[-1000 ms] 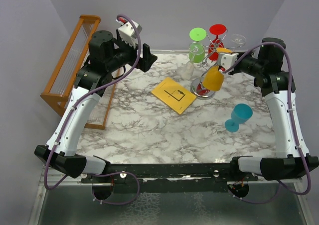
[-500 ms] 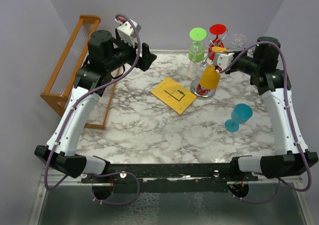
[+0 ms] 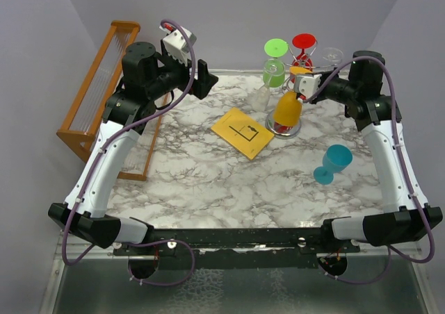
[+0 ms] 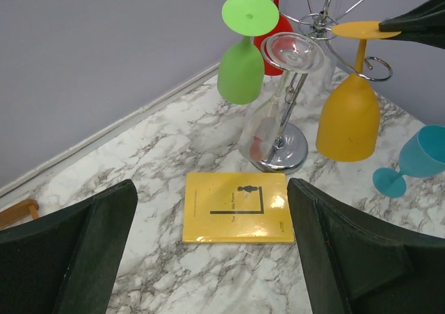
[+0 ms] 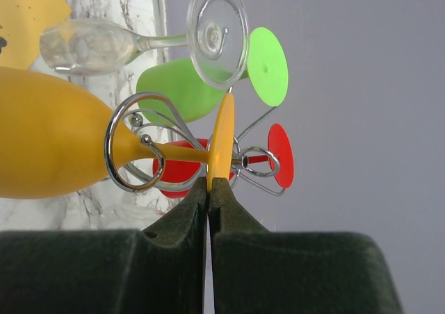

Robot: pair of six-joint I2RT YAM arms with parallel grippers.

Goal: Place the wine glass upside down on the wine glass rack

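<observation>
Far centre-right of the counter [image 3: 208, 182]: grips the orange wine glass [image 3: 288, 109] upside down with the right hand [image 5: 210, 182], fingers pinched tight on the thin edge of the flat foot, bowl hanging down beside the twisted stem of the wine glass rack [image 4: 281, 154]. Shows the glass stem passing through one curled wire arm in the right wrist view; cannot tell whether the foot already bears on the wire. Looks light, stiff and smooth, probably plastic, so apt to slip or swing from so small a hold on the rim; better taken at the stem just under the foot. Hangs close beside a green glass [image 4: 240, 71], a red glass [image 3: 303, 42] and a clear glass [image 4: 268, 119] on the same rack, so worth letting go gently. Reaches in from the right, forearm roughly level, wrist turned to meet the foot edge-on. Keeps the left hand [image 3: 204, 78] spread wide and empty, raised over the far left of the counter, facing a yellow booklet [image 4: 236, 206] and the rack. Leaves a blue glass [image 3: 332, 162] standing upright at the near right
</observation>
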